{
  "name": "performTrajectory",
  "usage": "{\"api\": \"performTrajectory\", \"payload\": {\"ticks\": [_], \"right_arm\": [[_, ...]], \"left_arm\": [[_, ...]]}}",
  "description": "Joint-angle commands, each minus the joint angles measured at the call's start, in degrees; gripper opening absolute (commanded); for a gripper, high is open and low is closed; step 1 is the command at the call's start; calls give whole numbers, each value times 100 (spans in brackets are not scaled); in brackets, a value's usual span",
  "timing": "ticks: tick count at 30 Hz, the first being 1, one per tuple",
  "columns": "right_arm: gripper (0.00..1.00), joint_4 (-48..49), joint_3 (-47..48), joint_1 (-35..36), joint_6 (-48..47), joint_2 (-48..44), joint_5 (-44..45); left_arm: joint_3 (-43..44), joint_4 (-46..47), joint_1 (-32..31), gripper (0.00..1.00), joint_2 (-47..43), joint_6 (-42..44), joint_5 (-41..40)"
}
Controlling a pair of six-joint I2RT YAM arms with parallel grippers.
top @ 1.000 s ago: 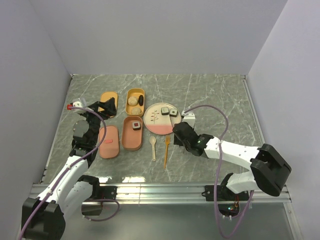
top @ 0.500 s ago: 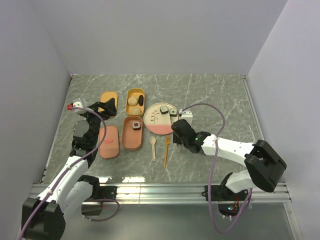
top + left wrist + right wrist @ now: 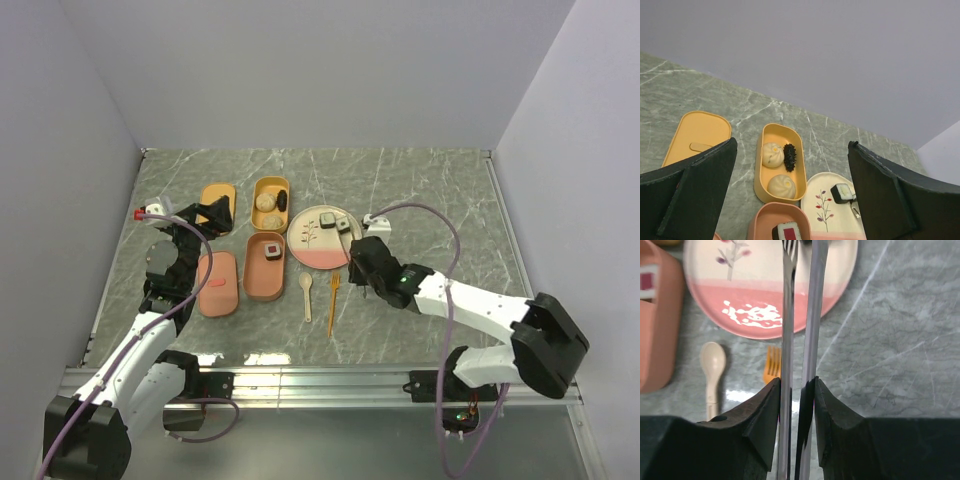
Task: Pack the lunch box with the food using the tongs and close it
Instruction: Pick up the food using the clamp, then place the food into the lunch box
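1. Black right gripper [image 3: 797, 385] is clamped on the tongs [image 3: 815, 300]; both thin grey arms are pinched nearly together between its fingers.
2. Tongs are pointed far, over the cream-and-pink plate [image 3: 740, 295]. The tips are seen at the right sushi roll [image 3: 344, 226]; whether they touch it cannot be told.
3. Just left of it on the plate a second roll [image 3: 328, 223] is laid.
4. Near the plate's near edge, left of the gripper, the orange fork [image 3: 772, 367] and beige spoon [image 3: 712, 362] are laid on the table [image 3: 900, 340].
5. Left of the spoon the pink box [image 3: 262, 282] is set, with a red-centre roll [image 3: 787, 232] inside.
6. Far of that the yellow box [image 3: 762, 185] is set, holding one beige ball [image 3: 773, 154], another ball [image 3: 781, 186] and the dark brown piece [image 3: 789, 157].
7. Nothing is held by the left gripper [image 3: 214, 211]; its fingers are spread wide over the yellow lid [image 3: 695, 140] at far left.
8. Near of that lid the pink lid [image 3: 218, 283] is laid flat.
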Motion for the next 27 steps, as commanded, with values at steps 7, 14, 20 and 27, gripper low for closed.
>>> {"api": "performTrajectory", "payload": {"ticks": [7, 14, 20, 27], "right_arm": [[28, 74, 146, 364, -232, -884, 40], [28, 283, 85, 654, -407, -1191, -197], [28, 487, 111, 813, -522, -1200, -488], [28, 794, 251, 1085, -707, -1086, -751]], "left_arm": [[-13, 168, 28, 99, -97, -10, 36], [-13, 185, 28, 99, -71, -19, 53], [-13, 177, 28, 99, -79, -36, 62], [-4, 177, 28, 99, -79, -45, 80]]}}
